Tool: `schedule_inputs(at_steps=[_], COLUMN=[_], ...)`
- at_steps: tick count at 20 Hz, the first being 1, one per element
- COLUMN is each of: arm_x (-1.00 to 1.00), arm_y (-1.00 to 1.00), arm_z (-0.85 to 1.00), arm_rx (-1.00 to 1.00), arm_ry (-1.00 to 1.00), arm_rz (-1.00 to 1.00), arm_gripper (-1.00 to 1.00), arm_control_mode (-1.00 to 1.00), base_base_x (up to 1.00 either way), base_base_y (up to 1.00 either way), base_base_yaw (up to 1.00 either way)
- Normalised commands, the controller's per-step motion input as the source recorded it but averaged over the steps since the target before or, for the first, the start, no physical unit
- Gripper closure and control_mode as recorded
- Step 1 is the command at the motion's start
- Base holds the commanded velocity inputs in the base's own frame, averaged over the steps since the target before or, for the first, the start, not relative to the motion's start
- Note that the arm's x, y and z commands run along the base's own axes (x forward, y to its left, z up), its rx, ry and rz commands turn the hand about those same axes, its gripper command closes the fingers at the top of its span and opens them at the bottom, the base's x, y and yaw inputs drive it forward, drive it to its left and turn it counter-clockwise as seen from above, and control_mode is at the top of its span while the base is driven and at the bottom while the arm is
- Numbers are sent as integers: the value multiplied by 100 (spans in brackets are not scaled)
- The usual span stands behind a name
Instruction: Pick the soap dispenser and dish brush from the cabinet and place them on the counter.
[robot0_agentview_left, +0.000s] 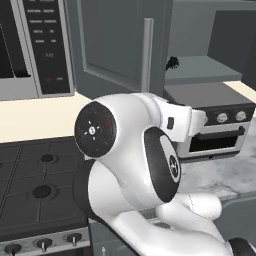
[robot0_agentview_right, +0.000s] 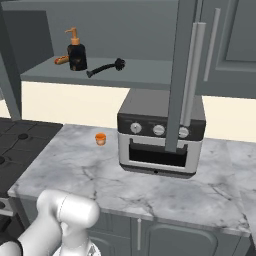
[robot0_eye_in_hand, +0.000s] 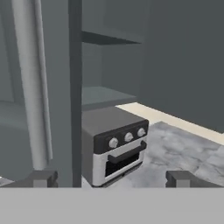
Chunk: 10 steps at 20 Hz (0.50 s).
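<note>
The white arm (robot0_agentview_left: 145, 170) bulks up front, blocking much of the view. Behind it, the cabinet (robot0_agentview_left: 120, 45) door hangs open, the dish brush (robot0_agentview_left: 172, 63) head peeking past it, toaster oven (robot0_agentview_left: 215, 125) on the marble worktop (robot0_agentview_left: 220, 175), stove (robot0_agentview_left: 35, 185) left.

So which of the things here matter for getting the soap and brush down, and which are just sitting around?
Part of the job:
soap dispenser
dish brush
cabinet
counter

Just sitting around:
toaster oven
orange cup
stove
microwave
</note>
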Motion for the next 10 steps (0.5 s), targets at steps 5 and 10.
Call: schedule_inputs(at_steps=[5, 10], arm_x=[-46, -23], arm_y=[-17, -36], arm_z=[2, -4], arm_rx=[10, 13], arm_ry=[-1, 2], arm_rz=[9, 5], arm_gripper=[-100, -100], arm_control_mode=[-100, -100], base_base_x=[0, 0], base_base_y=[0, 0], base_base_yaw=[0, 0])
